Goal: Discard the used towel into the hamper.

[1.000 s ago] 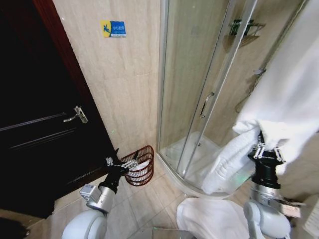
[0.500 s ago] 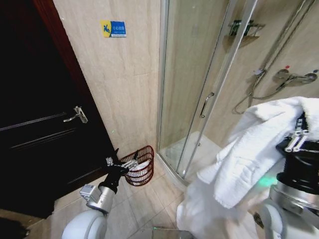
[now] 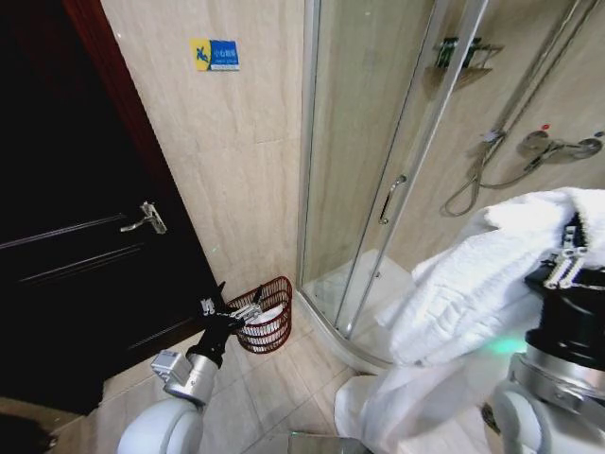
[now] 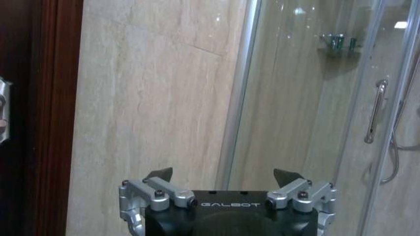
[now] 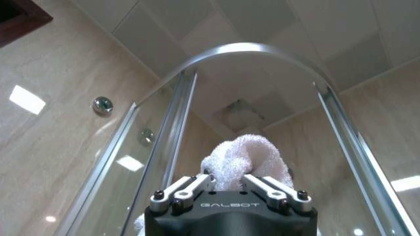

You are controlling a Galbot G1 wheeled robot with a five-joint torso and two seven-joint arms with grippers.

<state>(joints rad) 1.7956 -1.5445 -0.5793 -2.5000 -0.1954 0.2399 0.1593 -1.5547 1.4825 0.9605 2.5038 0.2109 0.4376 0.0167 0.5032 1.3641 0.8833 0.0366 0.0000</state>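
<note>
The used towel (image 3: 470, 288), white and thick, drapes over my right gripper (image 3: 570, 253) at the right of the head view, and its lower end sags to the floor. In the right wrist view that gripper (image 5: 227, 180) is shut on a bunch of the towel (image 5: 240, 158). The hamper (image 3: 272, 331), a small reddish-brown wire basket, stands on the floor against the wall by the shower's corner, with something white inside. My left gripper (image 3: 233, 311) hovers at the hamper's near rim, and the left wrist view shows this gripper (image 4: 223, 177) open and holding nothing.
A dark door (image 3: 66, 246) with a lever handle (image 3: 146, 219) fills the left. The curved glass shower enclosure (image 3: 378, 180) with its raised base (image 3: 326, 326) lies between towel and hamper. A shower hose (image 3: 477, 180) hangs on the right wall. Tiled floor (image 3: 269, 392) lies in front.
My right gripper has swung right and up with the towel, which came off the right wall and now drapes over the arm. The left arm and hamper have not moved.
</note>
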